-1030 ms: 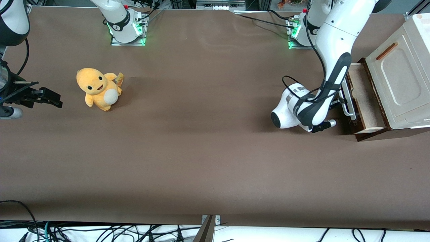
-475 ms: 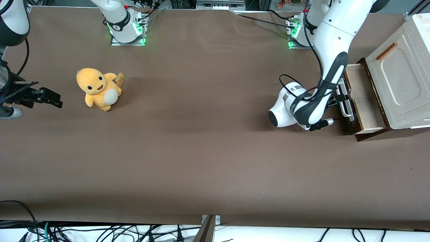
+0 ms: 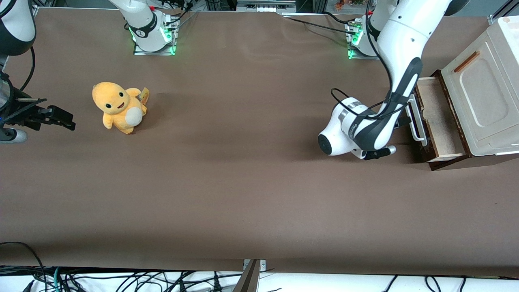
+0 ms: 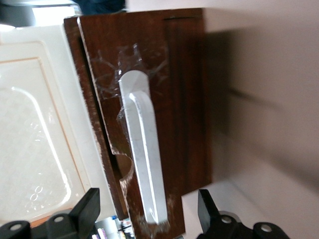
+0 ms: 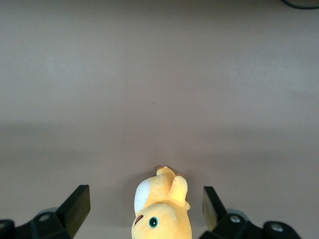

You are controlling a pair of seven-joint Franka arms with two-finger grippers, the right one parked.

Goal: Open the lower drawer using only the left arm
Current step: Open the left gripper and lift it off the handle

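Note:
The lower drawer (image 3: 440, 115) stands pulled out of the cabinet, its pale light-wood inside showing. Its dark brown front (image 4: 182, 99) carries the white bar handle (image 3: 417, 121), which also shows in the left wrist view (image 4: 142, 144). The left arm (image 3: 401, 52) reaches down in front of the drawer, its wrist (image 3: 348, 129) low over the table. The black gripper (image 3: 402, 121) sits just in front of the handle. In the left wrist view the gripper (image 4: 148, 211) is open, its fingers (image 4: 89, 209) spread wider than the handle and holding nothing.
The cream panel with the orange-brown strip handle (image 3: 480, 91) sits above the drawer and shows in the left wrist view (image 4: 35, 134). A yellow plush toy (image 3: 119, 107) sits toward the parked arm's end of the brown table (image 3: 243, 182).
The left arm's wrist has drawn back from the drawer toward the parked arm's end. The drawer stays pulled out about as far as before.

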